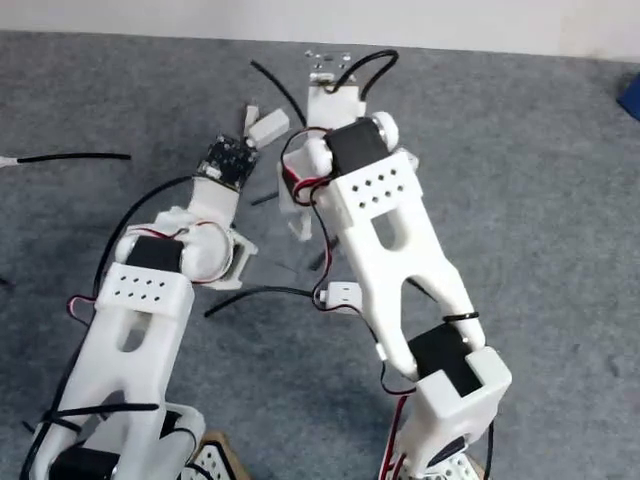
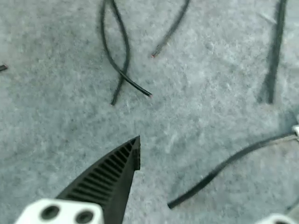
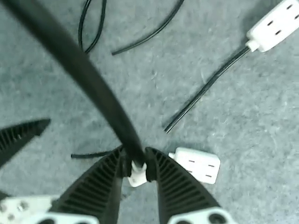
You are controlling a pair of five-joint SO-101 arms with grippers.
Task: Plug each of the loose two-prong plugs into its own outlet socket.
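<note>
My right gripper (image 3: 138, 169) is shut on a small white plug (image 3: 136, 177), and the plug's thick black cord (image 3: 84, 79) rises toward the camera. Just beside the held plug, a white outlet socket (image 3: 198, 164) lies on the grey carpet. A second white outlet socket (image 3: 273, 25) on a black cord lies farther off. My left gripper (image 2: 205, 182) hangs open over bare carpet, its black ribbed finger (image 2: 117, 172) above loose black cord ends (image 2: 124, 74). From above, both arms lean in close together, with white outlet blocks (image 1: 340, 295) (image 1: 268, 127) around them.
Several loose black cords (image 1: 75, 157) cross the carpet (image 1: 520, 180). The right arm's white camera mount with a looping cord sits at the back near the wall. The left gripper's finger (image 3: 21, 135) shows close beside the right gripper.
</note>
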